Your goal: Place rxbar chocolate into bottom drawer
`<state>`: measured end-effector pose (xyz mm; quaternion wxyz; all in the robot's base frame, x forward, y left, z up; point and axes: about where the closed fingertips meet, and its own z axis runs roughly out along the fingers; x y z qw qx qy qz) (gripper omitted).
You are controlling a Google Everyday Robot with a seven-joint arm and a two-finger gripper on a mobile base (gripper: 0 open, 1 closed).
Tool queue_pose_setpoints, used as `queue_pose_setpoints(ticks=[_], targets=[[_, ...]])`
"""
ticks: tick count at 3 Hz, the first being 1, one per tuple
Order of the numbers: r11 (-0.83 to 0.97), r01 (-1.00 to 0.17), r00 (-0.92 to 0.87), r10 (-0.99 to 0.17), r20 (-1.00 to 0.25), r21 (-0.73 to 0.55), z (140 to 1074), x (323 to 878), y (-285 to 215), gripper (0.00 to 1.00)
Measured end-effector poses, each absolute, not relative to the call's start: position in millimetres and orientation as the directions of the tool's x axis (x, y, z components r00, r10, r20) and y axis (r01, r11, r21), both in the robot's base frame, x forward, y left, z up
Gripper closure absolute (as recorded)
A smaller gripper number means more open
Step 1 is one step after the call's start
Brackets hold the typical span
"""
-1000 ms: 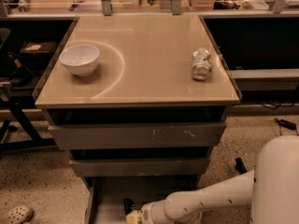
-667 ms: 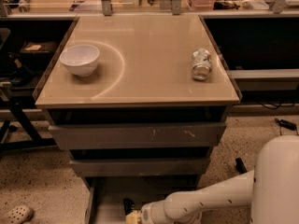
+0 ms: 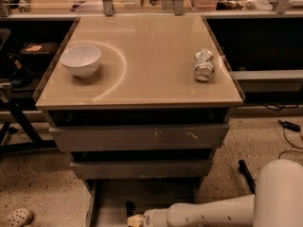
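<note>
The bottom drawer (image 3: 161,193) is pulled out at the foot of the cabinet, a shallow grey tray with a thin left wall. My white arm reaches into it from the lower right. The gripper (image 3: 130,211) is low over the drawer floor, near its front left part. A small dark shape shows at the gripper's tip; I cannot tell whether it is the rxbar chocolate or part of the gripper. No bar shows on the tabletop.
A white bowl (image 3: 81,60) sits at the left of the tan tabletop (image 3: 142,74) and a crushed silver can (image 3: 204,65) at the right. Two wider grey drawers (image 3: 139,137) are above the open one. A shoe (image 3: 15,217) and cables (image 3: 289,126) lie on the floor.
</note>
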<state>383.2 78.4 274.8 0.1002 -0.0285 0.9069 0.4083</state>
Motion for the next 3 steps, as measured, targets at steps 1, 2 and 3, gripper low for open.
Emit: queue_pose_setpoints(ticks=[1,2,3], targets=[[0.644,-0.106,-0.972,0.092,-0.215,0.757,243,394,77,1.00],[0.636,-0.086,-0.968,0.130,-0.216,0.767,221,403,75,1.00],[0.660,-0.059,-0.969,0.142,-0.202,0.749,195,418,77,1.00]])
